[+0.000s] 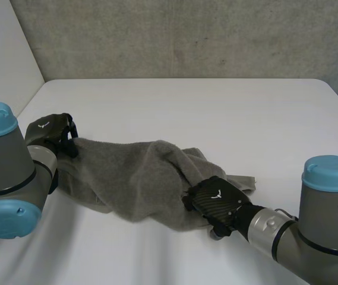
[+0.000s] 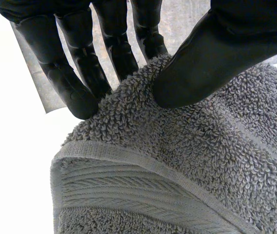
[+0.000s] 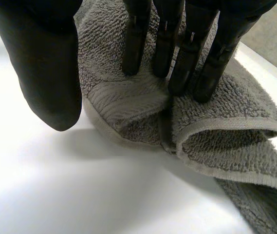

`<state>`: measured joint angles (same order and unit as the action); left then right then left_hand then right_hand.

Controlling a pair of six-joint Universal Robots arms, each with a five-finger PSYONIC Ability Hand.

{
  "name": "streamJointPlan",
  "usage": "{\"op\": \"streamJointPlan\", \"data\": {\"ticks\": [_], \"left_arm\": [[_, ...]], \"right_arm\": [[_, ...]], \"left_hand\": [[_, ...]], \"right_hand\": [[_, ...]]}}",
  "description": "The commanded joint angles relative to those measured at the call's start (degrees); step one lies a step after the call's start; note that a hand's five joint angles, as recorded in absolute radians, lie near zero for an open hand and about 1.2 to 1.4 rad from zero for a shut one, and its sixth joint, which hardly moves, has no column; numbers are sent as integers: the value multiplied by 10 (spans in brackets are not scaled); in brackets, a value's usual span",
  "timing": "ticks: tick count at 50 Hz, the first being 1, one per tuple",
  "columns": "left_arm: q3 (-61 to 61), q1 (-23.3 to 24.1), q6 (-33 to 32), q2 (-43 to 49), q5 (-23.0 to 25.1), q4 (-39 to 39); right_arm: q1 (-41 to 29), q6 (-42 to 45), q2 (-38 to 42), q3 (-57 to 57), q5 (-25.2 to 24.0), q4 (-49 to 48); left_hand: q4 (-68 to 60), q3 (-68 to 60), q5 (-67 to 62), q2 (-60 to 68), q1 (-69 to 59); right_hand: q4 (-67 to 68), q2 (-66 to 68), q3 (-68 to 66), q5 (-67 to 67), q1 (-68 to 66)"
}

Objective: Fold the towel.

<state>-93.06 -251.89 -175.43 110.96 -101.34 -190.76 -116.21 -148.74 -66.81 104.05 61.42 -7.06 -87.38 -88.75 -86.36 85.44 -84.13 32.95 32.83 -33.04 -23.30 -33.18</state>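
**Two grey arms, one bunched towel between them**

Closest to where I stand are the two arms: the left arm (image 1: pixel 3 172) and the right arm (image 1: pixel 326 217), their grey joints and light-blue caps bulking up at the near edge of the white table (image 1: pixel 216 110). Between them lies the grey towel (image 1: pixel 136 178), not flat but heaped into a long, rumpled mound that runs from one hand to the other across the near half of the table. A small corner of it pokes out flat on the table just past the right hand.

At the towel's left end, the left hand (image 1: pixel 50 132) grips the cloth. In the left wrist view its thumb (image 2: pixel 211 53) presses into the terry loops from one side while the fingers (image 2: pixel 75 90) stand behind the same fold, so the cloth is pinched between them. The woven hem (image 2: pixel 128 163) of the towel runs just below that pinch.

At the towel's right end, the right hand (image 1: pixel 216 202) sits on top of the cloth. In its own wrist view the fingers (image 3: pixel 177 68) are straight, with their tips set down on the towel where a hemmed edge curls over into a loop. The thumb (image 3: pixel 50 73) hangs apart from them over bare table beside the towel's rounded edge, so this hand is pressing rather than grasping.

Behind the table rises a rough grey wall (image 1: pixel 186 35). The far half of the tabletop is plain white surface.
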Motion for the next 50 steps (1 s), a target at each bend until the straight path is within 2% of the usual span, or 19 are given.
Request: {"op": "streamJointPlan", "data": {"ticks": [1,5,25,27,28,30,33,39,42,44,45,46,47,49,50], "left_arm": [[1,0,0,0,0,-1],[1,0,0,2,0,-1],[0,0,0,3,0,-1],[0,0,0,4,0,-1],[0,0,0,4,0,-1],[1,0,0,4,0,-1],[1,0,0,4,0,-1],[2,1,-1,-7,2,1],[8,3,-2,-21,3,7],[15,6,-16,-69,6,11],[15,6,-16,-69,6,11],[22,5,-35,-96,10,13],[22,5,-35,-96,11,14],[36,3,-90,-150,21,13],[36,3,-91,-151,21,13]], "right_arm": [[-14,-1,20,-18,7,-12],[-23,-1,29,-32,20,-16],[-26,8,70,-60,50,-31],[-27,7,70,-61,55,-33],[-27,7,70,-61,55,-33],[-27,3,70,-63,62,-43],[-27,1,67,-63,65,-51],[-29,-10,5,-79,93,-62],[-22,-37,-39,-103,106,-52],[-10,-81,-102,-146,112,-30],[-10,-81,-103,-147,112,-30],[3,-99,-136,-180,112,-4],[3,-99,-136,-180,112,-4],[48,-110,-172,-269,106,82],[49,-110,-172,-270,106,82]], "left_hand": [[74,87,164,-54,41],[74,87,164,-54,41],[74,87,164,-54,41],[74,87,164,-54,41],[74,87,164,-54,41],[74,87,164,-54,41],[74,87,164,-54,41],[74,87,164,-54,41],[74,87,164,-54,41],[74,87,164,-54,41],[74,87,164,-54,41],[74,87,164,-54,41],[74,87,164,-54,41],[74,87,164,-54,41],[74,87,164,-54,41]], "right_hand": [[22,23,-21,-18,-20],[77,79,-77,-74,-75],[113,114,-112,-109,-111],[275,276,-274,-271,-273],[276,277,-275,-272,-274],[470,471,-469,-466,-467],[470,472,-470,-467,-468],[470,472,-470,-467,-468],[470,472,-470,-467,-468],[470,472,-470,-467,-468],[470,472,-470,-467,-468],[470,472,-470,-467,-468],[470,472,-470,-467,-468],[470,472,-470,-467,-468],[470,472,-470,-467,-468]]}}
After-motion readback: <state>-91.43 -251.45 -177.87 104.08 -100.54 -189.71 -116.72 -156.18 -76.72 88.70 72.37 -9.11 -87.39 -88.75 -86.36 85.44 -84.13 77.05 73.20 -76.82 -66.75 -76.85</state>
